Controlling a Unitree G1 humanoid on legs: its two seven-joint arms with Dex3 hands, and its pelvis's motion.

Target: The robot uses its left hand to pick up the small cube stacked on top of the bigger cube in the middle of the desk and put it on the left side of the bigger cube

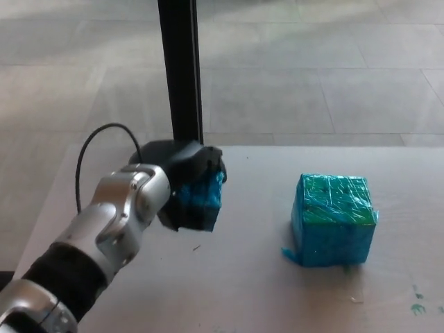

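In the head view, no brand, label or legible writing can be made out on any surface; only a few small green marks are seen on the desk near its right edge. The left hand is seen at the left of the desk, its black fingers clenched around the small cube, which is grasped and held low over the desk top; whether the cube touches the surface cannot be told. Only the right-facing blue side of the small cube is shown, the rest being hidden behind the fingers and palm. The silver and black left arm is brought in from the near left corner and is cut off by the lower edge of the picture. A black cable is looped from the wrist, its far end being lost behind the hand. The bigger cube, wrapped in glossy blue-green film, is set on the desk to the right of the small cube and well apart from it, with nothing on its top. A black post is stood behind the far edge of the desk, cut off at the top. The right hand is not shown.
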